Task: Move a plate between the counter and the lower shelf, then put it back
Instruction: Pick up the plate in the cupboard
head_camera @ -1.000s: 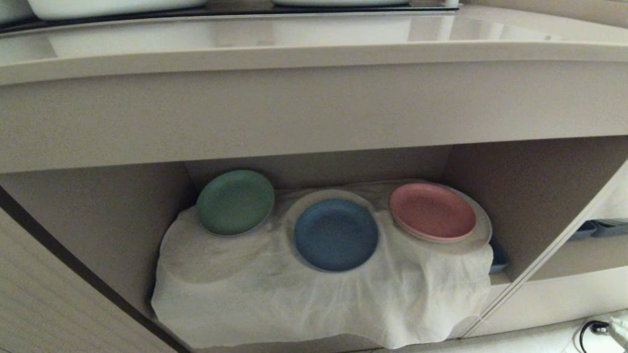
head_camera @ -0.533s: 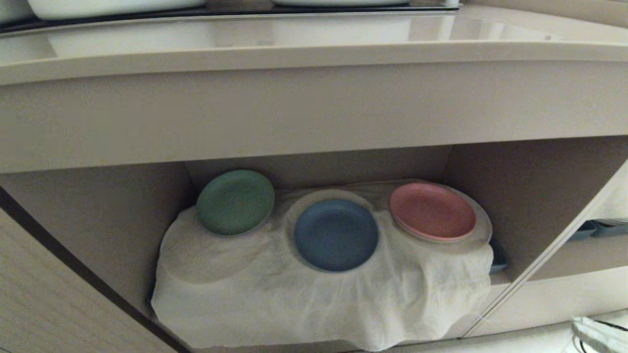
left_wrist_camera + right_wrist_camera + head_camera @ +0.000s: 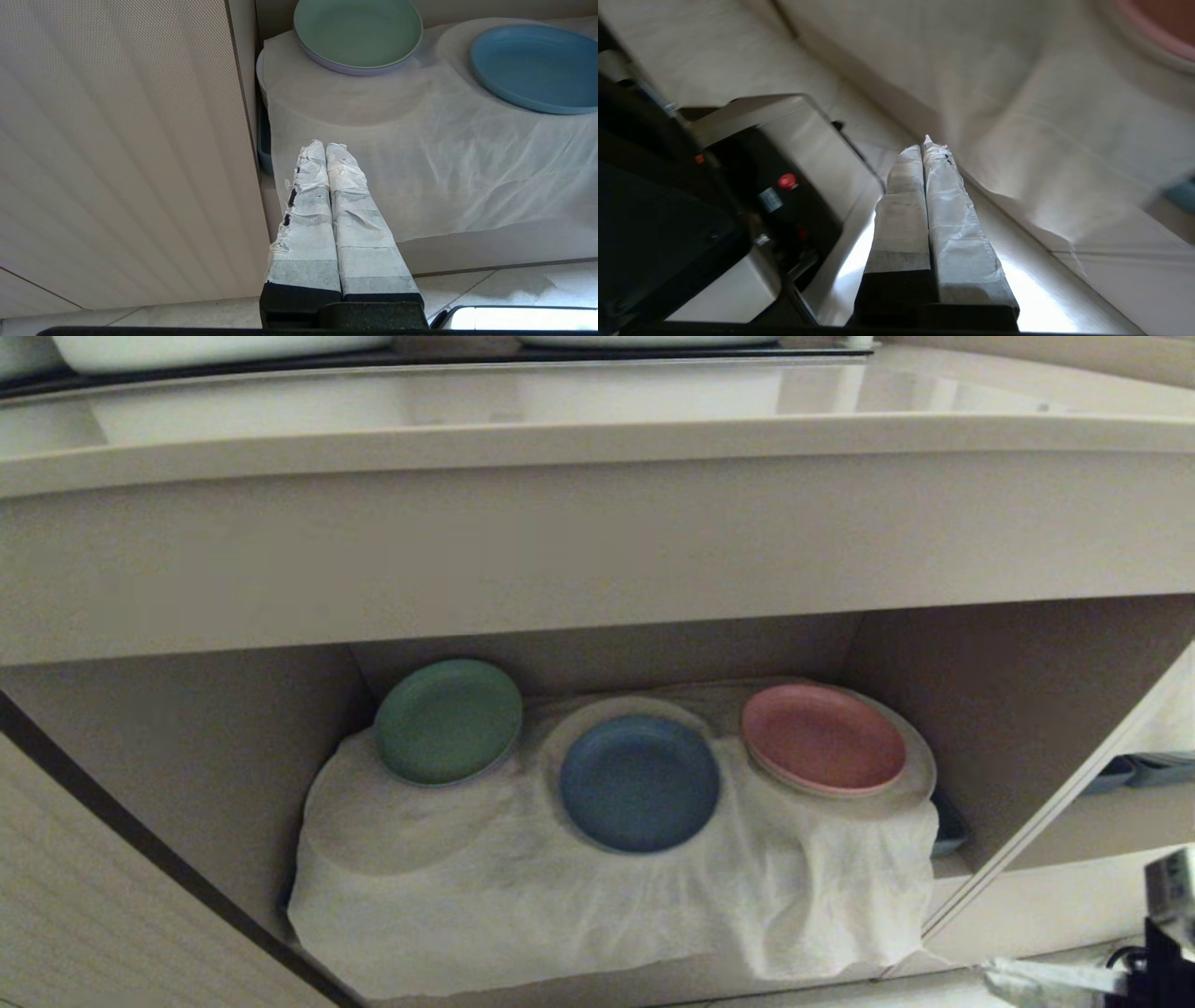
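Plate: the light-blue plate [image 3: 639, 782] lies flat on the lower shelf [image 3: 1008, 709], at the middle of the white cloth [image 3: 523, 905], nearer the shelf's front edge than its two neighbours.
Neighbours: a green plate [image 3: 448, 721] sits toward the shelf's back left corner, a pink plate [image 3: 823, 737] toward the back right; all three rest on round bumps in the cloth, apart from one another.
Cloth: wrinkled, covering the shelf base and hanging over its front edge.
Counter: the pale-beige counter [image 3: 560, 439] runs above the recess with its thick front edge; white dishes [image 3: 215, 350] stand at its far edge.
Right gripper: the right gripper [image 3: 1004, 978] shows low at the right corner of the head view, below and outside the shelf's front right corner, its taped fingers [image 3: 943, 186] pressed together on nothing.
Left gripper: the left gripper [image 3: 325, 147] hangs before the shelf's front left corner, beside the ribbed side panel [image 3: 117, 154], fingers together, empty.
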